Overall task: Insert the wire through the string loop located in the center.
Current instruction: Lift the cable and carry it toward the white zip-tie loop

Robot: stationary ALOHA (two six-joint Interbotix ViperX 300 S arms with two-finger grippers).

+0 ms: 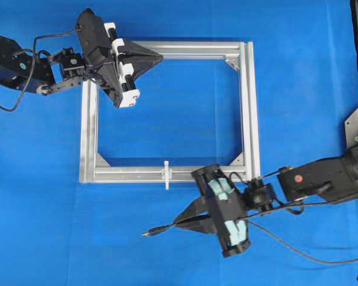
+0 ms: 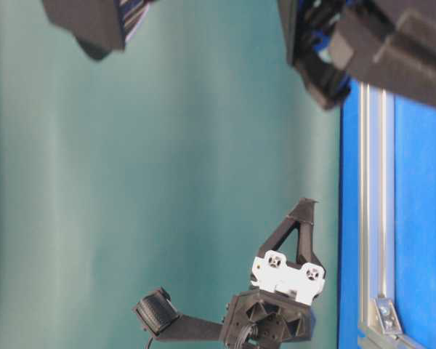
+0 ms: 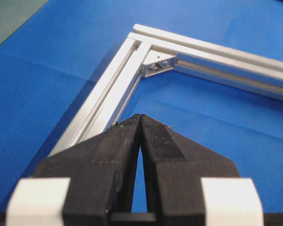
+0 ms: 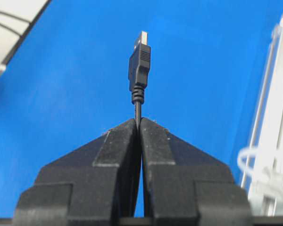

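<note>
Right wrist view showed the plug: the right gripper [image 4: 138, 123] pinched the wire [image 4: 139, 61] tight, string loop [image 4: 249, 159] just right. Overhead, the left gripper [image 1: 161, 58], clamped empty, sat over the aluminium frame [image 1: 249, 107]'s top bar; open blue cloth [image 1: 59, 238] lay beyond.

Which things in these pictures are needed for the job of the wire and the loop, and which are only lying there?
Needed for the job:
- wire, plug end out, gripped by the shut right pincer
- string loop on the frame's near bar

Only there:
- aluminium frame
- blue cloth
- left pincer, shut and empty, above the frame's far bar
</note>
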